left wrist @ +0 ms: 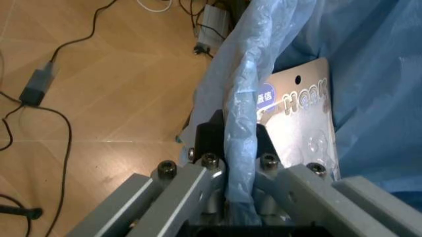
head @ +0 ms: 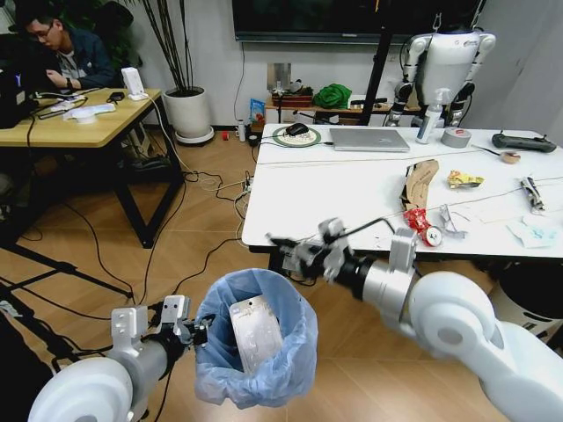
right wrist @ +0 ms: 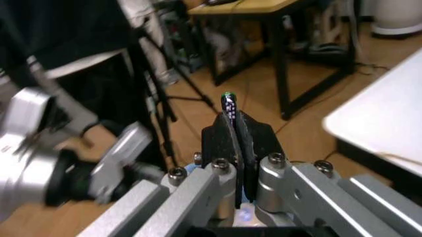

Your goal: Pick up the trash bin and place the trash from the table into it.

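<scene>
With the left gripper (head: 195,331) clamped on the rim of the blue-bagged trash bin (head: 255,338) held beside the table (head: 352,198), the right gripper (head: 280,242), pinching a thin dark scrap, should release squarely over the opening.

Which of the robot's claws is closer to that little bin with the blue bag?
The left. The left gripper is clamped on the rim of the trash bin, holding it up off the floor. The right gripper is moving above the bin's opening, near the table edge.
</scene>
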`<state>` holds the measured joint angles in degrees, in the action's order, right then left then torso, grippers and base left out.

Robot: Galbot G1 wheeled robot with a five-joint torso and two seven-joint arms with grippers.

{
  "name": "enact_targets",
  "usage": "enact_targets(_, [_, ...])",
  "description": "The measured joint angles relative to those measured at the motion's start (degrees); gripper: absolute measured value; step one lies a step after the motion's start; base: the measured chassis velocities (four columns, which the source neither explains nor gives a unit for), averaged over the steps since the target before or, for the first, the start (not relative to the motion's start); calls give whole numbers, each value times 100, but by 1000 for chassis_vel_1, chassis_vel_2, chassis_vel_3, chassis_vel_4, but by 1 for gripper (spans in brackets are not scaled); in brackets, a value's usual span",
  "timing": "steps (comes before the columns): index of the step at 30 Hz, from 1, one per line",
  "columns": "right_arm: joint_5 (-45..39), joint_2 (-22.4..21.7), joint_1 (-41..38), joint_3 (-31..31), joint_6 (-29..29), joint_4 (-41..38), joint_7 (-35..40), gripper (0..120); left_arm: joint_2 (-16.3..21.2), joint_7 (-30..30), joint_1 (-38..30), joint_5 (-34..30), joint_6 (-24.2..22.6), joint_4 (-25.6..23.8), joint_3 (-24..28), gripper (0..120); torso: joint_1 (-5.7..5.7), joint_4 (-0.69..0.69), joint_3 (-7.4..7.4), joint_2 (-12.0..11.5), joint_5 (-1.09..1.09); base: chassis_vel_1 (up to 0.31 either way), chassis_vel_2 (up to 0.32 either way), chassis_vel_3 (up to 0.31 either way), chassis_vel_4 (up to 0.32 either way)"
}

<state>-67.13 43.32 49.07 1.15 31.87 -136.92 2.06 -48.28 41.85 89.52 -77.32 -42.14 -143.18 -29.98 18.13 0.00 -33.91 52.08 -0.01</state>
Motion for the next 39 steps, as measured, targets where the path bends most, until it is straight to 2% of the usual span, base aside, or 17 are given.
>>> enact_targets(6, [385, -60, 36, 417, 259, -232, 76, 1, -3, 42, -67, -1, 0, -1, 115, 0, 0, 1, 0, 0, 0, 0, 0, 0, 0])
enact_targets(9, [646, -113, 137, 434, 228, -164, -17, 12, -1, 46, -88, -4, 0, 2, 136, 0, 0, 0, -1, 0, 0, 0, 0, 0, 0])
enact_targets(10, [646, -113, 137, 434, 228, -164, -17, 12, -1, 46, -88, -4, 0, 2, 136, 0, 0, 0, -1, 0, 0, 0, 0, 0, 0])
enact_targets(17, [574, -278, 101, 347, 10, -209, -49, 41, 74, 30, -117, -8, 0, 14, 168, 0, 0, 0, -1, 0, 1, 0, 0, 0, 0])
enact_targets(18, [574, -278, 101, 347, 10, -209, -49, 41, 74, 30, -117, -8, 0, 14, 168, 0, 0, 0, -1, 0, 1, 0, 0, 0, 0])
enact_targets(22, [200, -185, 68, -208, -23, -133, 390, 57, 48, 17, -110, -4, 0, 23, 168, 0, 0, 0, -1, 0, 1, 0, 0, 0, 0])
enact_targets(25, [-101, -117, 107, -892, 11, 135, 1115, 70, -29, -36, -84, 66, 0, 24, 199, 0, 1, 2, -1, 0, 0, 0, 0, 0, 0])
enact_targets(26, [-101, -117, 107, -892, 11, 135, 1115, 70, -29, -36, -84, 66, 0, 24, 199, 0, 1, 2, -1, 0, 0, 0, 0, 0, 0])
enact_targets(29, [-26, -129, 310, -1439, 38, 323, 1219, 79, -50, -63, -104, 99, 0, 26, 251, 0, 2, 1, -1, -1, 1, 0, 0, 0, 0])
enact_targets(32, [167, -162, 624, -1971, 29, 557, 1752, 95, 14, -98, -138, 101, 0, 29, 259, 0, 2, -1, -1, -2, 2, 0, 0, 0, 0])
enact_targets(39, [265, 179, 867, -2072, -215, 527, 2352, 100, 149, -251, -127, 269, 0, 52, 252, 0, 2, 1, -1, -2, 2, 0, 0, 0, 0])
